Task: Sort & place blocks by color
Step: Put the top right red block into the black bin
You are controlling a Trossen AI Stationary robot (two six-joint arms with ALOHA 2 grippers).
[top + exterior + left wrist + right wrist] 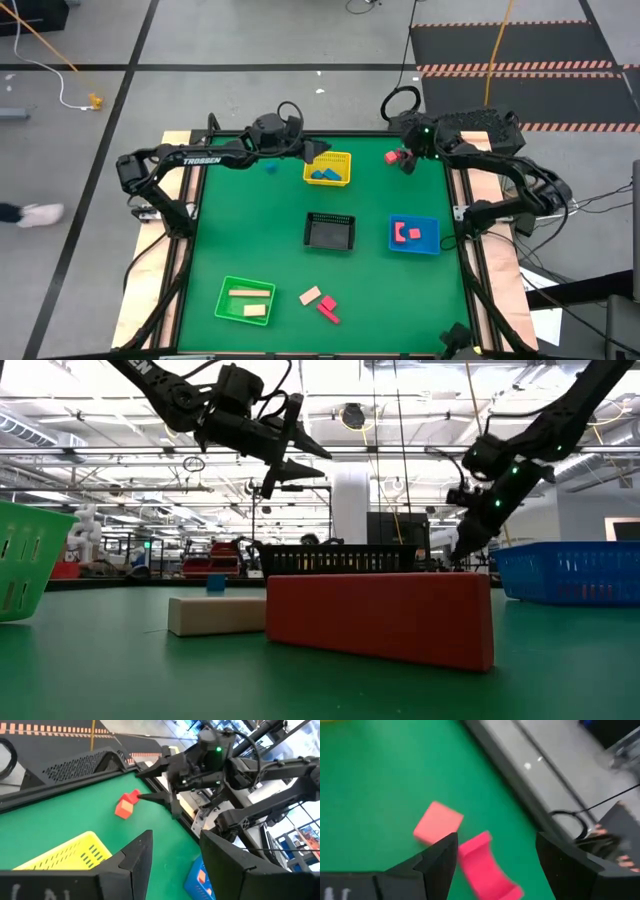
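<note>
At the table's far right corner, the right pincer (pixel 405 160) hangs open over two loose red blocks (pixel 392 157). Left pincer (pixel 322 150) open above the yellow basket (pixel 343 158). Partly sorted; loose blocks (pixel 319 303) remain near the front.

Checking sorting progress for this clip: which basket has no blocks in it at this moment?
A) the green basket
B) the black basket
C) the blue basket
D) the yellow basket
B: in the high view the black basket shows only bare mesh, while the yellow basket holds blue blocks, the blue basket holds red blocks, and the green basket holds tan blocks.
</note>
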